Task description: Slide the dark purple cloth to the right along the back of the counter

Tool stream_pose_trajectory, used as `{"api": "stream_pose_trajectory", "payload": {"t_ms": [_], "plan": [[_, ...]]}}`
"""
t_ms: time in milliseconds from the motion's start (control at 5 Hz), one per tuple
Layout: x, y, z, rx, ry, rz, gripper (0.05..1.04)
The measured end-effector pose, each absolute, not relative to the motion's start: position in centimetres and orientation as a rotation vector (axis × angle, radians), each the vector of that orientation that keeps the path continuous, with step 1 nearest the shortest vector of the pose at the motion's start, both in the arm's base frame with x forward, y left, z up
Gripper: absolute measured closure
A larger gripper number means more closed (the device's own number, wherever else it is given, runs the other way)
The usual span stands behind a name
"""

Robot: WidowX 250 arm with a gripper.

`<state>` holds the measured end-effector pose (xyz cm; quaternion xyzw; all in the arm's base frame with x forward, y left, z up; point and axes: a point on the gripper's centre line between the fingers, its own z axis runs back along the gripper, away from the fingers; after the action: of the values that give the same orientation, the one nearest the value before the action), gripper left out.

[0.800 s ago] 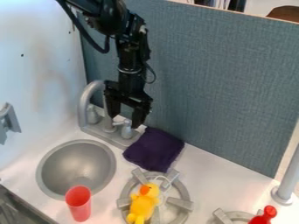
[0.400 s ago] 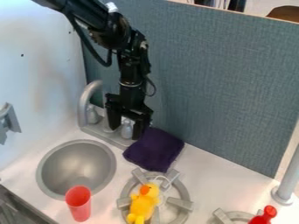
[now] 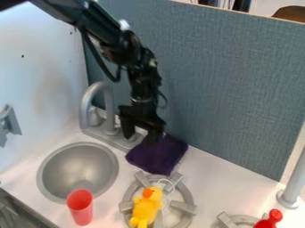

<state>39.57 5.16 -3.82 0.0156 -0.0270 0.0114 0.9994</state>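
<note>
The black gripper hangs open at the upper left edge of a folded dark purple cloth, its right finger over the cloth and its left finger beside the faucet base. Whether it touches the cloth I cannot tell. The cloth lies on the white counter between the faucet and a stove burner. A yellow rubber duck with an orange beak lies on that burner. A red cup stands at the front rim of the sink.
The round grey sink is set in the counter at left, with a grey faucet behind it. A blue-grey panel rises along the back. At the lower right are a second burner, a red object and a grey post.
The gripper has come down and slightly to the right, from above the faucet base to the cloth's edge. Cloth, duck and cup have stayed put.
</note>
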Motion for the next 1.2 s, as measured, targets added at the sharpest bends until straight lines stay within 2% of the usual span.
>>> {"api": "stream_pose_trajectory", "payload": {"t_ms": [400, 800, 1200], "plan": [[40.6, 4.9, -6.3, 0.089, -0.081, 0.118, 0.082], [43.0, 5.0, -8.3, 0.144, -0.077, 0.201, 0.083], [43.3, 3.8, -9.7, 0.150, -0.028, 0.239, 0.082]]}}
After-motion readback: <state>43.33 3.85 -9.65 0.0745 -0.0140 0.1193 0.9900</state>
